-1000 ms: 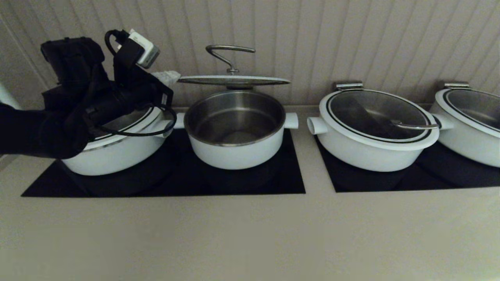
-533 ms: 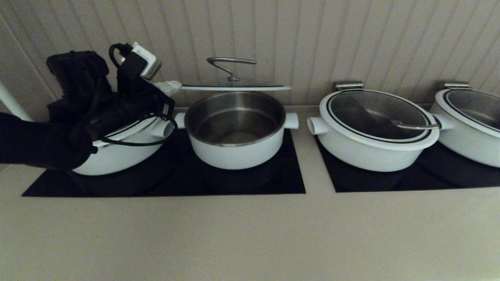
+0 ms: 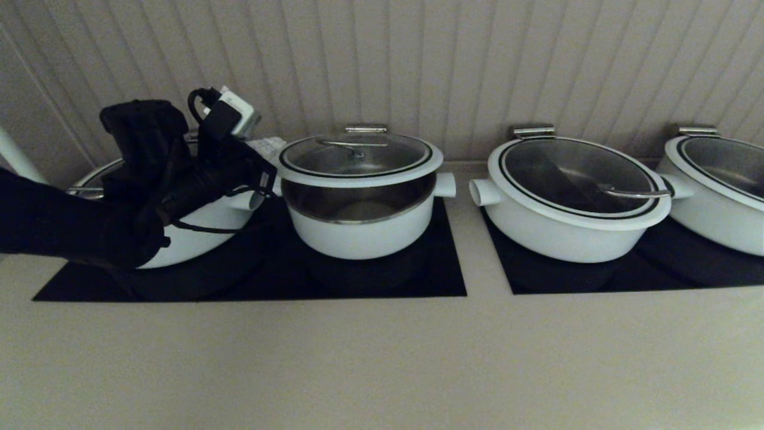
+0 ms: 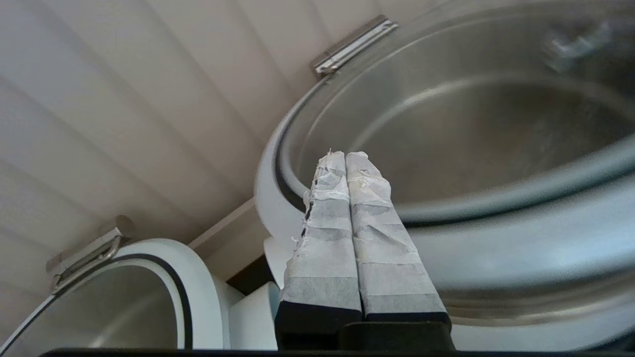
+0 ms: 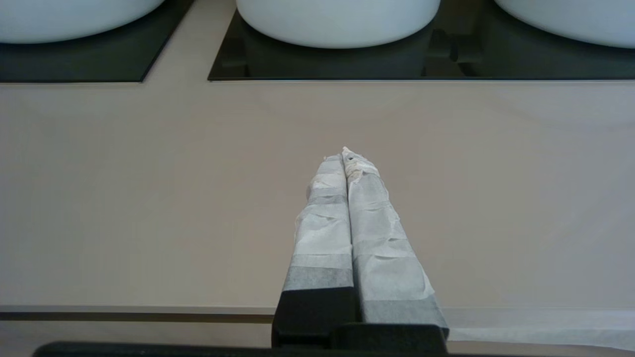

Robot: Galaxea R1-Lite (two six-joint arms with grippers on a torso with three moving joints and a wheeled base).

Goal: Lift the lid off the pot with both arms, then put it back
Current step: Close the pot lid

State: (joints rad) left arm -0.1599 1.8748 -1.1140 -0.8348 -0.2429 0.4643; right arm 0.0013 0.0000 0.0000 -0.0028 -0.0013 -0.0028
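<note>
Round glass lid (image 3: 358,156) with white rim and curved steel handle, tilted over the deep white steel-lined pot (image 3: 362,230), front edge raised. Left gripper (image 4: 346,159) with taped fingers pressed together beneath the lid's rim. Right gripper (image 5: 347,154) likewise closed, empty, above the smooth beige tabletop (image 5: 149,198).

Four pots in a row along the far wall.
The lid (image 3: 360,160) sits tilted on the pot (image 3: 363,224), second from left; my left gripper (image 3: 267,147) is just left of it.
</note>
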